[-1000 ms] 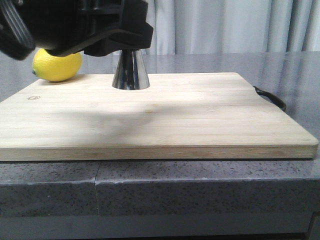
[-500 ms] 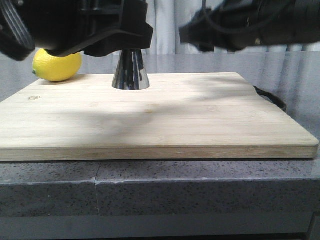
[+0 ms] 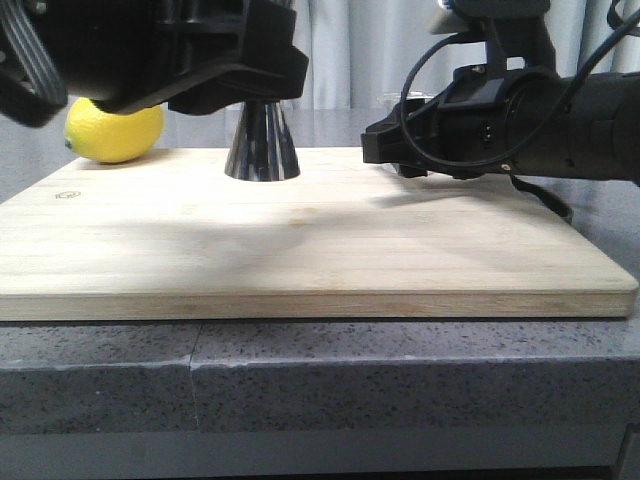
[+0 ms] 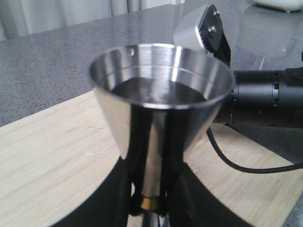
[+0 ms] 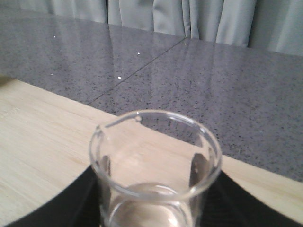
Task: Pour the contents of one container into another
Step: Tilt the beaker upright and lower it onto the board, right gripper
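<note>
Steel hourglass jigger [image 4: 158, 123] is held above the bamboo board [image 3: 330, 240], clamped at its waist by the left end effector [image 4: 149, 201] and already holding liquid. The right end effector [image 5: 154, 210] grips the clear glass beaker [image 5: 155, 165] upright over the board; the pour looks mostly done.

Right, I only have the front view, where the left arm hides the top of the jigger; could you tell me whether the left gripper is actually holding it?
Observer: Yes. The left wrist view shows the left gripper closed on the jigger at its narrow waist, with a black finger on either side.
Operator: Thank you. Is there anything in its upper cup?
Observer: It appears to hold liquid, with the surface below the rim.
Operator: And what is the right arm carrying?
Observer: The right gripper holds a clear glass beaker upright over the cutting board. The beaker looks nearly empty.
</note>
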